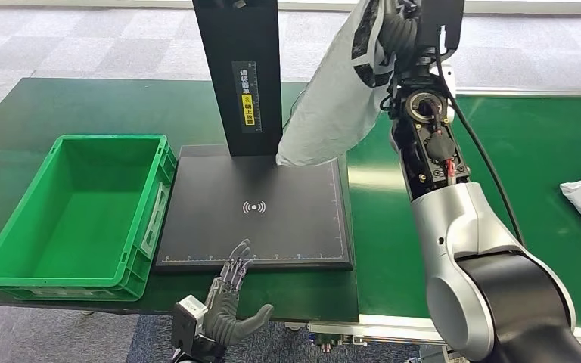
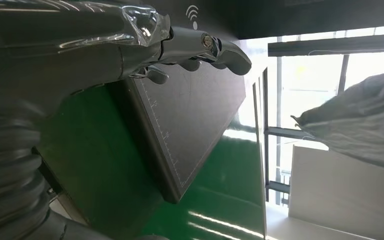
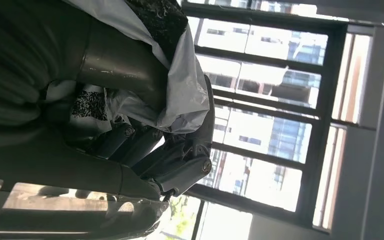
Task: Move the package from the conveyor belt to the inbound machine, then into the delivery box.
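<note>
head: package [image 1: 333, 106] over scanner pad [image 1: 272, 227] | right wrist: fingers [image 3: 145, 150] gripping

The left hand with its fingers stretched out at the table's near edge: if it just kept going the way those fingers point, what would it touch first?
Most likely the black scanner pad. The left hand points forward at the pad's near edge, fingertips already about level with it. Whether they would meet the rim or slide over the top is unclear, since height is hard to judge.
</note>
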`<state>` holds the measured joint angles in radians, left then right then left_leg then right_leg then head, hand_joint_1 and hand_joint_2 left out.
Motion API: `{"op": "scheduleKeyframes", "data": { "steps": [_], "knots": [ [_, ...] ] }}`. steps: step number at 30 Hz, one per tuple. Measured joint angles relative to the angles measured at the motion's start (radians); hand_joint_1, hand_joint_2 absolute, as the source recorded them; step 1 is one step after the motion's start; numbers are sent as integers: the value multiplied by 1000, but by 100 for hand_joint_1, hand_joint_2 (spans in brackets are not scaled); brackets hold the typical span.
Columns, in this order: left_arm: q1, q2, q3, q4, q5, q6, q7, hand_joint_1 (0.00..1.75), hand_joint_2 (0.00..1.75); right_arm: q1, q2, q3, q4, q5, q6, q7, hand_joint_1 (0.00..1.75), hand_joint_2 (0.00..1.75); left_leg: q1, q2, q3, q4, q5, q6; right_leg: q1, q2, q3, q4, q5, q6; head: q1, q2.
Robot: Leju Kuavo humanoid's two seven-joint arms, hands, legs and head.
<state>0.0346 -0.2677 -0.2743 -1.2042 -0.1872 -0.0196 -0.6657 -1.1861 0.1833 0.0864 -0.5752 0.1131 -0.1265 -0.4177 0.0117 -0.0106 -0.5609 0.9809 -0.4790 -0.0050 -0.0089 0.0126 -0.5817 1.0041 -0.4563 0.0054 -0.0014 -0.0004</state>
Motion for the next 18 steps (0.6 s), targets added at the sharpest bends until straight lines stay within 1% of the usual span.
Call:
{"op": "scheduleKeyframes", "data": {
  "steps": [3, 5, 7, 8, 10, 13, 16, 18],
  "knots": [
    [0, 0, 3, 1, 4, 8, -7, 0, 175, 7, 25, 18, 54, 4, 46, 31, 175, 175, 0, 0, 0, 0, 0, 0, 0, 0, 0, 0, 0, 0, 0, 0],
    [5, 0, 7, -2, 5, 24, -10, 0, 175, 22, 50, 37, 89, 2, 114, 73, 175, 175, 0, 1, 0, -1, 0, 0, 0, 1, 0, 0, 0, 0, 1, 0],
    [18, 0, 13, -15, 5, 36, -8, 0, 175, 57, 85, 84, 116, -33, 183, 106, 175, 175, 0, 3, 1, -1, -1, -1, 0, 3, 0, 0, 0, 0, 0, 0],
    [26, 0, 16, -24, 5, 38, -7, 0, 175, 79, 102, 120, 125, -65, 203, 113, 175, 175, 1, 3, 1, -1, -1, -1, 1, 3, -1, 0, 0, 0, 0, 0],
    [40, 0, 21, -39, 5, 40, -4, 0, 175, 115, 126, 196, 137, -131, 220, 127, 175, 175, 1, 1, 0, 0, -1, -1, 1, 1, -2, 0, -1, -1, 0, 0],
    [56, 0, 25, -54, 4, 41, 1, 0, 175, 132, 140, 293, 152, -192, 234, 137, 175, 175, 1, 0, -2, -1, 0, -1, 1, 0, -2, 0, -1, -1, 0, 0],
    [60, 0, 31, -61, 3, 41, 4, 0, 175, 133, 142, 367, 166, -215, 241, 137, 175, 175, 1, 0, -2, 0, 0, -1, 1, 0, -1, 0, -1, -1, 0, 0],
    [62, 0, 33, -62, 3, 41, 4, 0, 175, 133, 142, 398, 173, -220, 242, 137, 175, 175, 1, 0, -1, 0, 0, -1, 1, 0, -1, 0, -1, -1, 0, 0]
  ]
}}
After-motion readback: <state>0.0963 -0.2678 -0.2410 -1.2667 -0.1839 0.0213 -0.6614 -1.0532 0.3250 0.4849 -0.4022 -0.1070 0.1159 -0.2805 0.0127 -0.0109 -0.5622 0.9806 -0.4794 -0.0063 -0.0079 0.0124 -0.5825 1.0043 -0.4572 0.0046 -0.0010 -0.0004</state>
